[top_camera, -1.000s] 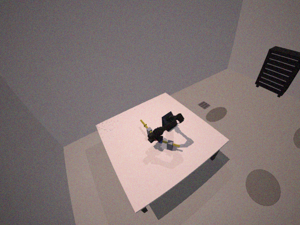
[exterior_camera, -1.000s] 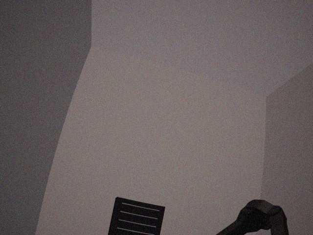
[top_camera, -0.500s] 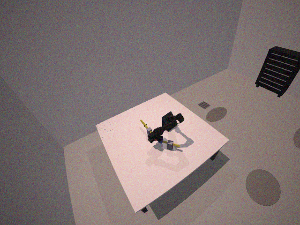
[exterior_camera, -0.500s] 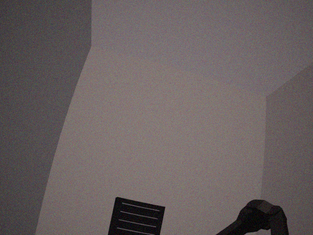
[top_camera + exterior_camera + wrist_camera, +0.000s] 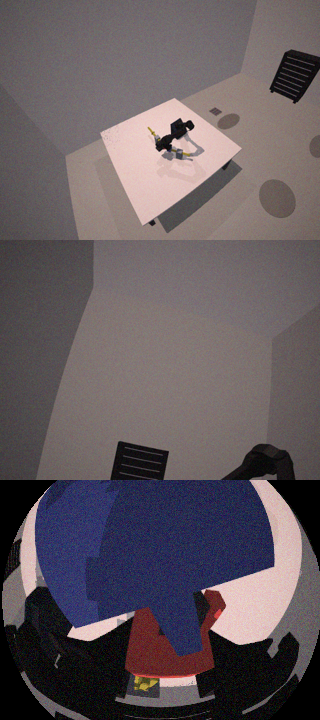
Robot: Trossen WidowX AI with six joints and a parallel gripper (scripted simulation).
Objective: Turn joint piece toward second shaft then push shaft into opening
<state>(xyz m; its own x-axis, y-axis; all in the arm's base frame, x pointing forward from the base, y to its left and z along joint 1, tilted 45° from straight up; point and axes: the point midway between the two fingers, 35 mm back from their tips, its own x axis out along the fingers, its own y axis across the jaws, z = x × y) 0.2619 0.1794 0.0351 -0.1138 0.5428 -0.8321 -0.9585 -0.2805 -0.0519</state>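
In the top view my gripper (image 5: pixel 162 147) is low over the table (image 5: pixel 144 186), where the two yellow shafts meet. It is shut on the joint piece, which fills the wrist view as a large blue part (image 5: pixel 165 545) on a dark red part (image 5: pixel 160 655). One yellow shaft (image 5: pixel 150 130) runs up and to the left through a grey block (image 5: pixel 156 138). The second yellow shaft (image 5: pixel 185 154) sits in a grey block (image 5: pixel 178 154) to the right of the gripper. A small yellow bit (image 5: pixel 145 682) shows below the red part. My fingertips are hidden.
The arm's black base (image 5: pixel 178 126) stands at the back of the table. A black drawer cabinet (image 5: pixel 294 74) (image 5: pixel 139 462) stands on the floor far off. The exterior view shows only walls, the cabinet and part of the arm (image 5: pixel 266 459).
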